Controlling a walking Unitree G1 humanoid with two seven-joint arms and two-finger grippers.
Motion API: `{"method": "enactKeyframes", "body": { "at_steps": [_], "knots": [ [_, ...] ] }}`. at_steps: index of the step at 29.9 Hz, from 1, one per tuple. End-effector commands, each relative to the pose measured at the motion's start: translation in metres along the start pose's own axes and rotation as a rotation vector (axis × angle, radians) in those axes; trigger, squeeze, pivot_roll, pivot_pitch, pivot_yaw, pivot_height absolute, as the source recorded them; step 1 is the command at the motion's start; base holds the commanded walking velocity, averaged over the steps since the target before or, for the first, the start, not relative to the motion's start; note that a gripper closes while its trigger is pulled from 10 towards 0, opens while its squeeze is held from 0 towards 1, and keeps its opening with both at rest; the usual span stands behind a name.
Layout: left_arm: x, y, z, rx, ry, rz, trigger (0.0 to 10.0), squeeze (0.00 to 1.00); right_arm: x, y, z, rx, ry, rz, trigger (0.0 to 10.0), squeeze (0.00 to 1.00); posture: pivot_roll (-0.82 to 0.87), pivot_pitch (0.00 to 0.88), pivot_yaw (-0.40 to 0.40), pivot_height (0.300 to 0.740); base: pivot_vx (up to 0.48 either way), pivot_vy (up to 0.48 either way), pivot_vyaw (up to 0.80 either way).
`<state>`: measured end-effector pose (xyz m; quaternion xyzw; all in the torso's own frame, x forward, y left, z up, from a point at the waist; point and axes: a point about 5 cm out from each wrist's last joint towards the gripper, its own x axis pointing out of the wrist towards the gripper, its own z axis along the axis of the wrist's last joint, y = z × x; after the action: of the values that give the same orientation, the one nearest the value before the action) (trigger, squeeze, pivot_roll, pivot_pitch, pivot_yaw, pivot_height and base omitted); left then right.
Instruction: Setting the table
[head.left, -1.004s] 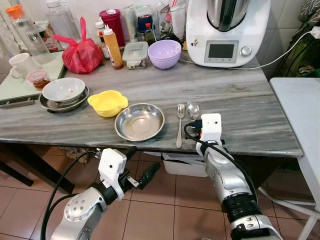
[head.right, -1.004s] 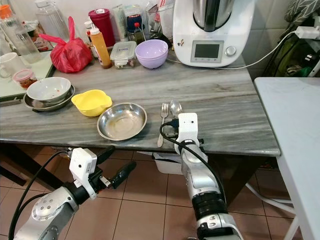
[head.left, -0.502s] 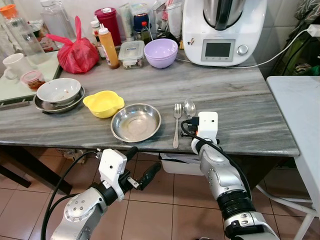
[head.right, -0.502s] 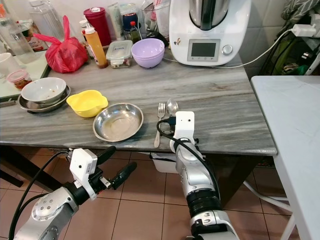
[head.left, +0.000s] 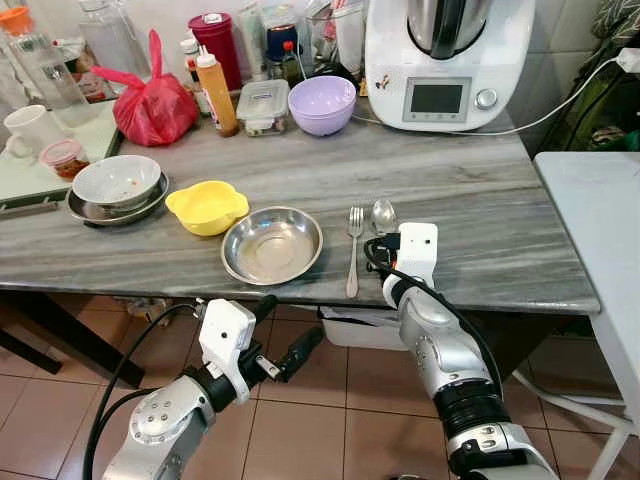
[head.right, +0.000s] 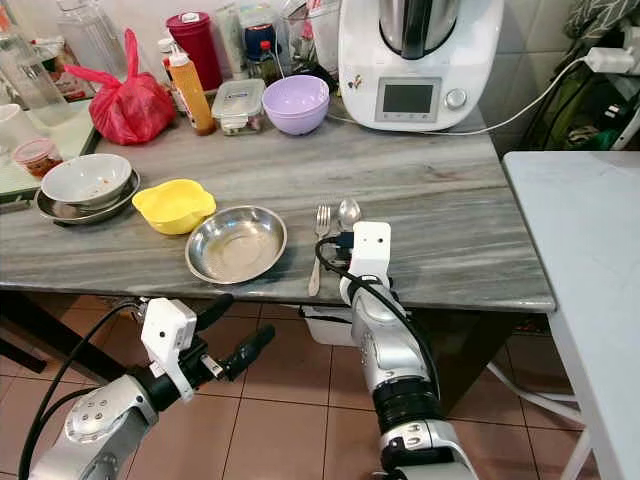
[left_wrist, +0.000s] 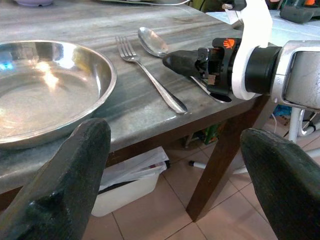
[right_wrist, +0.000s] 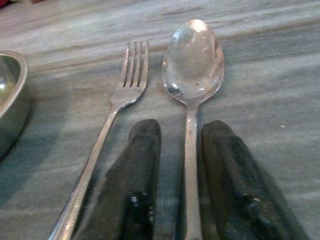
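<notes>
The long grey marble-patterned table carries the setting near its front edge, and the round shallow steel plate there serves as the landmark. On its right lies the slim steel fork, tines pointing away from the robot, and just right of the fork lies the polished steel spoon, bowl up, parallel to it. To the plate's left sits the yellow scalloped plastic bowl, and farther left a white ceramic bowl stacked on a steel dish. Well behind the plate stands the lilac plastic bowl, beside the white kitchen machine.

The right gripper rests low on the table to the plate's right, its two black fingers slightly spread along either side of the spoon's handle; whether they pinch it I cannot tell. The left gripper hangs just in front of the table's front edge, fingers spread wide, holding nothing.

I judge one place nearly laid: plate, fork and spoon are lined up; what is left seems to be letting go of the spoon and perhaps bringing a bowl or cup.

Against the frame a second ago, the table items keep their arrangement and the right gripper stays at the spoon; the whole view has shifted slightly, which is camera motion
</notes>
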<state>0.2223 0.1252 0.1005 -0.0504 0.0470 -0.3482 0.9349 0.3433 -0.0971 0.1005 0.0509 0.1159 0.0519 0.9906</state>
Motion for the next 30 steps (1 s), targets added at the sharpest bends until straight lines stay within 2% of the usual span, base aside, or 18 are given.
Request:
{"method": "enactKeyframes", "body": {
  "at_steps": [1,6,14,18,24,26,30],
  "knots": [
    [-0.003,0.001,0.001,0.017,0.014,0.001,10.0,0.0,-0.001,0.0,-0.019,0.017,0.09,-0.011,10.0,1.0,-0.09,0.104,0.108,0.74,0.0,0.0,0.0],
    [-0.002,0.002,0.001,0.021,0.013,0.005,10.0,0.0,0.0,0.001,-0.013,0.007,0.062,0.012,10.0,1.0,-0.09,0.102,0.107,0.74,0.0,0.0,0.0],
    [-0.001,0.005,0.003,0.027,0.006,0.013,10.0,0.0,-0.001,0.002,0.025,-0.085,-0.126,0.057,10.0,1.0,-0.09,0.093,0.104,0.74,0.0,0.0,0.0],
    [-0.001,0.006,0.004,0.03,0.004,0.016,10.0,0.0,-0.003,0.001,0.035,-0.099,-0.188,0.038,10.0,1.0,-0.09,0.088,0.104,0.74,0.0,0.0,0.0],
    [-0.002,0.008,0.004,0.036,-0.002,0.026,10.0,0.0,-0.01,0.003,0.054,-0.105,-0.315,0.032,10.0,1.0,-0.09,0.075,0.101,0.74,0.0,0.0,0.0],
    [-0.002,0.01,0.005,0.041,-0.005,0.037,10.0,0.0,-0.014,0.003,0.064,-0.15,-0.369,0.026,10.0,1.0,-0.09,0.071,0.099,0.74,0.0,0.0,0.0],
    [-0.003,0.014,0.006,0.049,-0.017,0.067,10.0,0.0,-0.02,-0.001,0.072,-0.171,-0.414,0.044,10.0,1.0,-0.09,0.067,0.097,0.74,0.0,0.0,0.0]
  ]
}}
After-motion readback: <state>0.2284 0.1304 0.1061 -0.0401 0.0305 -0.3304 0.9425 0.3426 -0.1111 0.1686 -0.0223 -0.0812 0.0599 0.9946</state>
